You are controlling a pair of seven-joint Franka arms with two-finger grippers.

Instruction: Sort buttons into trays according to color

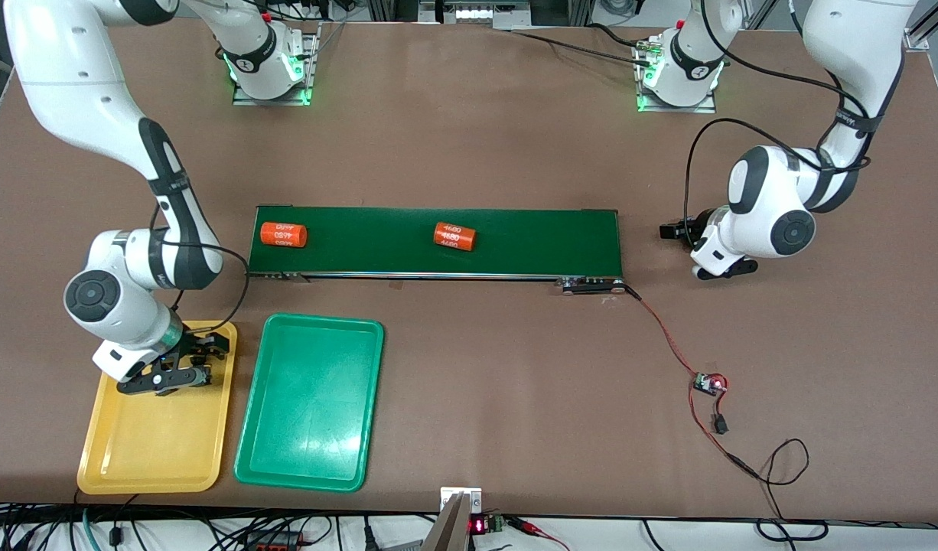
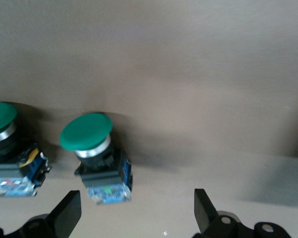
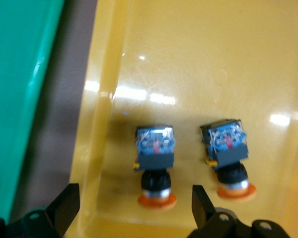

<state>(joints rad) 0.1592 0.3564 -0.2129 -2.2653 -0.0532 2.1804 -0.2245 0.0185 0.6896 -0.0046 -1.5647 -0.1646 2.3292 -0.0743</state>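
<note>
The right gripper (image 1: 180,366) is hanging spread over the yellow tray (image 1: 157,448), both orange-capped buttons (image 3: 155,168) lying inside; the left gripper (image 2: 134,213) is hovering spread beside two green-capped buttons (image 2: 92,148), apparently preparing to grasp.

Count: 2 green buttons (image 2: 86,132) (image 2: 0,119), 2 orange-capped buttons (image 3: 155,168) (image 3: 231,161). 2 trays: 1 yellow tray (image 1: 155,451), 1 green tray (image 1: 308,451). 2 orange cylinders (image 1: 283,234) (image 1: 454,236). 1 belt (image 1: 530,241). 2 arms, each with 1 end effector: left (image 2: 134,210), right (image 3: 131,210).
</note>
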